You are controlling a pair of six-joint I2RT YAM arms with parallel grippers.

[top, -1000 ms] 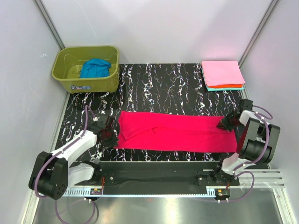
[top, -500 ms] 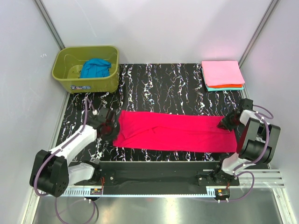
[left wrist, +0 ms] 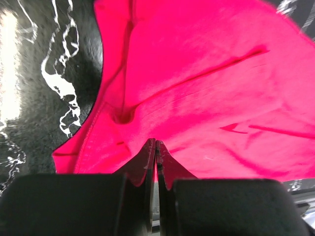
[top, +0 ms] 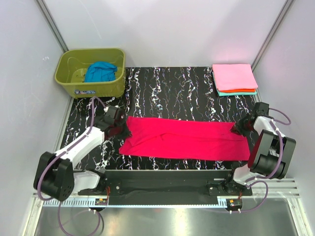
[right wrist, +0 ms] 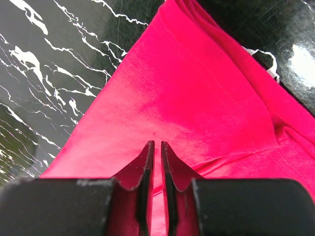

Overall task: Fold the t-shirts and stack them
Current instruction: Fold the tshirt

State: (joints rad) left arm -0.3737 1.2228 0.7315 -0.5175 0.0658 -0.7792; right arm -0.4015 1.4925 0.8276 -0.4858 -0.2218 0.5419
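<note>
Red shirt (top: 184, 139) is lying as a long flat band across the near half of the black marbled table (top: 172, 88), and my grippers are just over both ends. My left gripper (top: 122, 131) is hovering above its left end, with the fingers (left wrist: 145, 156) closed and no cloth between them. My right gripper (top: 237, 130) is hovering over the right end, slightly open, with cloth lying beneath its fingers (right wrist: 146, 162).

Pale walls are closing in the table on the left, back and right. A green tub (top: 114, 86) is sitting in the far left corner with a blue shirt (top: 100, 72) crumpled inside. In the far right corner a pink shirt (top: 234, 76) is topping a folded stack, with orange (top: 243, 90) and teal (top: 231, 93) edges showing beneath. Bare marble is stretching between the red shirt's far edge and those two corners. The shirt's near edge is running just beside the table's front edge.
</note>
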